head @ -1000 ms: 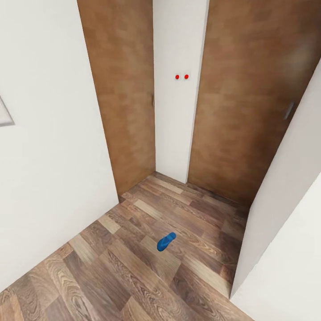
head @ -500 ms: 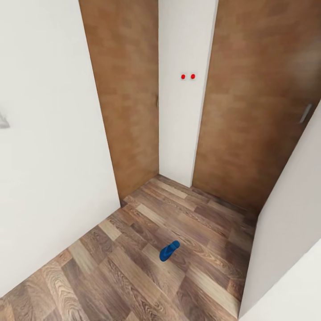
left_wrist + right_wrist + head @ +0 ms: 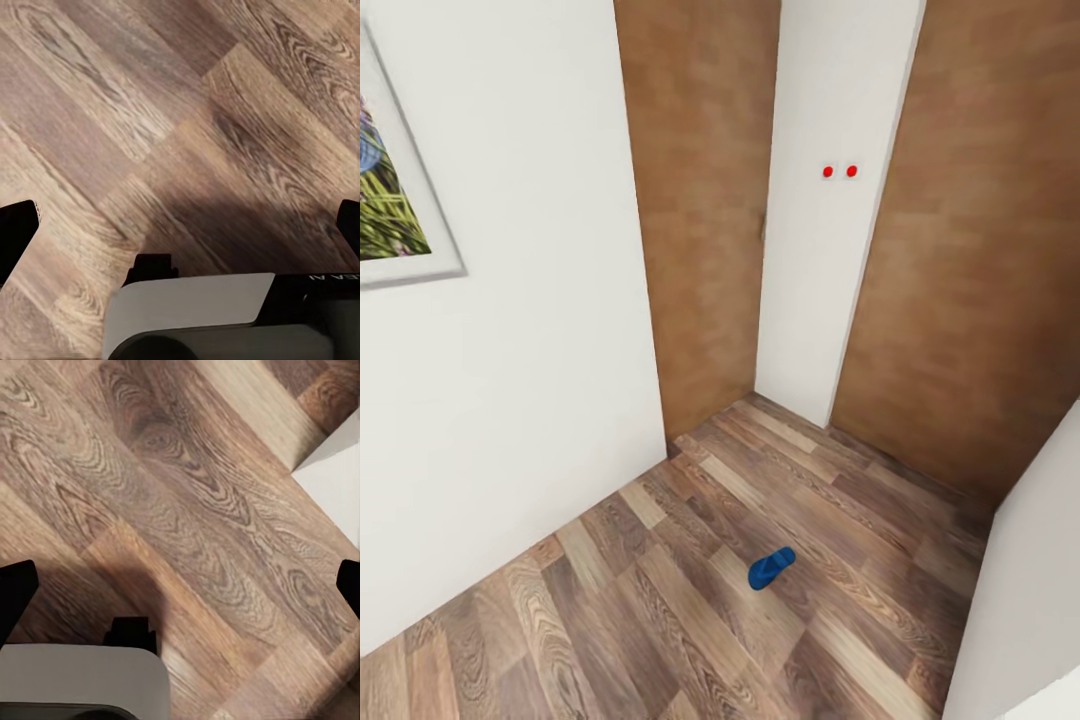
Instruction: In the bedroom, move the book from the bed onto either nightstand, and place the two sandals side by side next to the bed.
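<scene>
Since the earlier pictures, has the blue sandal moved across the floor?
No. The blue sandal lies on the same floor planks; the whole view shifted, so the camera turned.

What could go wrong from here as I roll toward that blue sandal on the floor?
1. The blue sandal lies alone on the wood floor, with white walls close on both sides, so the base could clip a wall in this narrow corner.
2. It is small and low, so driving too close could run over or nudge it.
3. Both wrist views look down at bare planks, with fingers spread wide, so a reach must start from scratch.
</scene>
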Controlling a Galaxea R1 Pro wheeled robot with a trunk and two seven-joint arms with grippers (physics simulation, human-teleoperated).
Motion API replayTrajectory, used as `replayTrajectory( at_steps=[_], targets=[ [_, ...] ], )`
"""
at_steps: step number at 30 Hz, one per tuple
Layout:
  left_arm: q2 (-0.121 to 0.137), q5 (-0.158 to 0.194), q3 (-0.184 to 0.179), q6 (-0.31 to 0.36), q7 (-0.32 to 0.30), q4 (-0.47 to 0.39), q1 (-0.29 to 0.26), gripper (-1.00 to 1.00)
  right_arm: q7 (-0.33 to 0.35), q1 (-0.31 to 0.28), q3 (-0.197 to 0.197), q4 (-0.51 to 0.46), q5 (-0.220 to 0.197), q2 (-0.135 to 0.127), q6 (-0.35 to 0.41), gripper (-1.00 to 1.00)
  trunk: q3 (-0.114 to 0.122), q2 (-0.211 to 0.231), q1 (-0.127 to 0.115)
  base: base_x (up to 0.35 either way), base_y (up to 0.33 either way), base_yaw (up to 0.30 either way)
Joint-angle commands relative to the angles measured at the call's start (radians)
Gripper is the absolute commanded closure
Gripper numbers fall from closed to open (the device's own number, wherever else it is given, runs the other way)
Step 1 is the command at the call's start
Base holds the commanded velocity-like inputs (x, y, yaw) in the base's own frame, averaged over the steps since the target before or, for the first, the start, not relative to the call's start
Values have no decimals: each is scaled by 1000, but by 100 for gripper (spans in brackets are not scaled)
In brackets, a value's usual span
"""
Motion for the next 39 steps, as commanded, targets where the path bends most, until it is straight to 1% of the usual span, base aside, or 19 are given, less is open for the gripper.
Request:
replayTrajectory(
  at_steps=[1, 39],
  targets=[
    [0, 0, 0, -2, 0, -1, 0, -100, 0, 0, 0, 0, 0, 0, -3, -100, -1, 0, 0, 0, 0, 292],
    [0, 0, 0, -2, 0, -1, 0, -100, 0, 0, 0, 0, 0, 0, -3, -100, -1, 0, 0, 0, 0, 292]
  ],
)
